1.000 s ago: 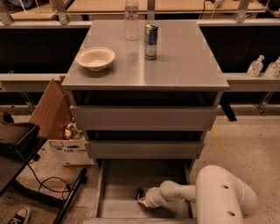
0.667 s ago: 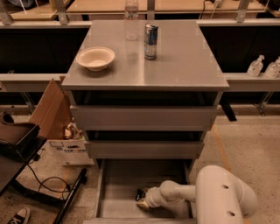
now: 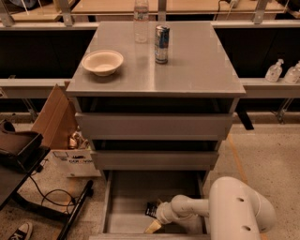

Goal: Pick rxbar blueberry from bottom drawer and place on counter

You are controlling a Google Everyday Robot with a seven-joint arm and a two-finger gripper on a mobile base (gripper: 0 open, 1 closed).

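Speckled floor (image 3: 262,154), cardboard box (image 3: 54,117) at left, wooden tabletop (image 3: 187,5) behind

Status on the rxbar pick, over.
Gripper in bottom drawer, beside rxbar. Rxbar not yet on counter. Bowl, can, bottle stand there.

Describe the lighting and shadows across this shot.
Camera view: light from above gives the counter a soft sheen, faintly mirroring the can; gaps above the upper drawers lie in deep shadow; the bottom drawer is dimmer, yet the gripper inside it, by the rxbar blueberry, shows clearly.
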